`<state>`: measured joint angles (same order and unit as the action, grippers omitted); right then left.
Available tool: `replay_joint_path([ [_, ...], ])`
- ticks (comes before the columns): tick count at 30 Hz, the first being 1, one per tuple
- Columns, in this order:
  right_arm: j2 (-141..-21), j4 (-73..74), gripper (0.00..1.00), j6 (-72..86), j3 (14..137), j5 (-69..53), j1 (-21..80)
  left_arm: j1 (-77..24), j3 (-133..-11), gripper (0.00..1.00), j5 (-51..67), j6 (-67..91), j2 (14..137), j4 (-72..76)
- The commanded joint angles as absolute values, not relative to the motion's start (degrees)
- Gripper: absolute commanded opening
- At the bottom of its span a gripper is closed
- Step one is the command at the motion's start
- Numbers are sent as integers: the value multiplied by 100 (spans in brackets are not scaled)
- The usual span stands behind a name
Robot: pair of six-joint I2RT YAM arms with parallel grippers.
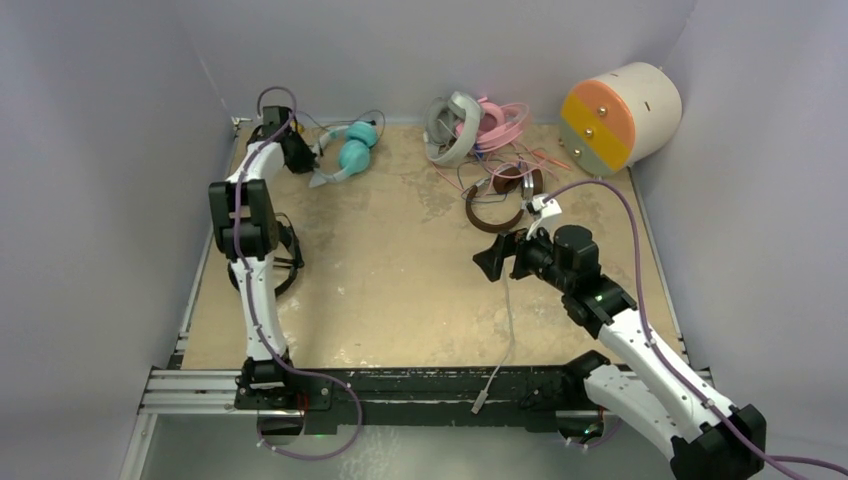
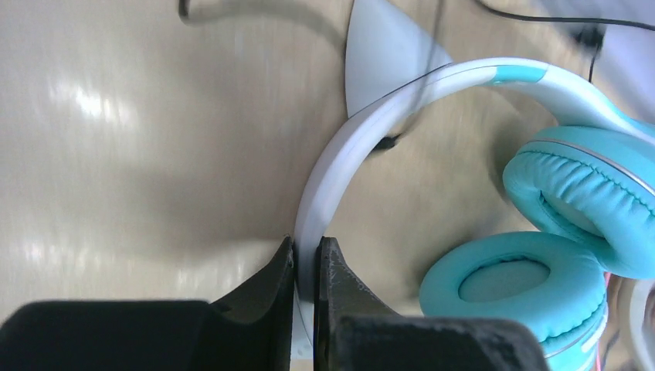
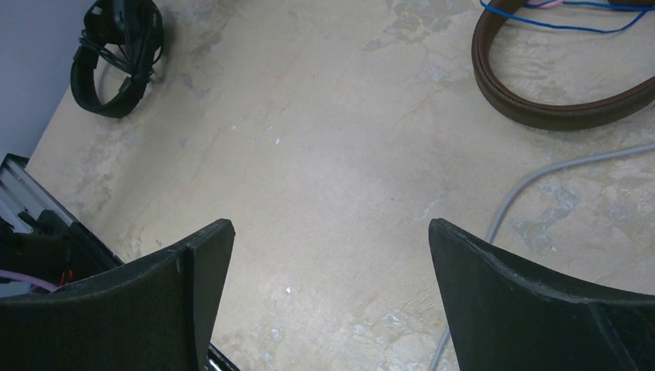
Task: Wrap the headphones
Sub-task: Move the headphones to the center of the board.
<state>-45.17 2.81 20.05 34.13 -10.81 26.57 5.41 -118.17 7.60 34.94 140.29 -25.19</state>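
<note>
My left gripper [image 1: 297, 152] [image 2: 307, 255] is at the far left of the table, shut on the white headband of the teal-and-white headphones [image 1: 350, 150] [image 2: 541, 224]. Their teal ear cups lie to its right and a thin dark cable [image 2: 432, 46] crosses the band. My right gripper [image 1: 490, 258] [image 3: 330, 232] is open and empty above the table, right of centre. The brown-and-silver headphones [image 1: 505, 200] [image 3: 556, 108] lie just beyond it. The grey-white [image 1: 455, 125] and pink [image 1: 500, 122] headphones lie at the back. The black headphones [image 1: 285, 262] [image 3: 116, 58] lie by the left arm.
A big cream cylinder with an orange-and-yellow face [image 1: 620, 115] lies at the back right. A grey cable [image 1: 508, 320] [image 3: 533, 178] runs from the right gripper towards the front rail [image 1: 420, 385], its plug hanging over it. Grey walls close in left, back and right.
</note>
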Motion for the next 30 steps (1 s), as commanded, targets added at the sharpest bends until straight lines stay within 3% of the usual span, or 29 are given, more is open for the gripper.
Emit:
replay_joint_path([
  [1, -4581, 215, 99, 2053, 3548, -1223, 2628, 264, -10654, 0, 1364, 3299, 12610, -3168],
  [5, -4641, 189, 99, 2043, 3626, -1257, 2628, -152, -9497, 0, 1306, 3169, 11510, -3712],
  [12, -4754, 414, 99, 2016, 3759, -1224, 2628, -1254, -6603, 0, 1137, 3535, 9209, -3023],
  [16, -4852, 532, 99, 1978, 3810, -1134, 2627, -2180, -5717, 0, 711, 3978, 8357, -2810],
  [26, -5463, 708, 99, 2141, 3843, -1487, 2635, -4403, -4800, 1, -1244, 5404, 8336, -1926],
  [30, -5825, 853, 97, 2163, 3900, -1602, 2628, -5036, -4913, 16, -2060, 5778, 8599, -1941],
])
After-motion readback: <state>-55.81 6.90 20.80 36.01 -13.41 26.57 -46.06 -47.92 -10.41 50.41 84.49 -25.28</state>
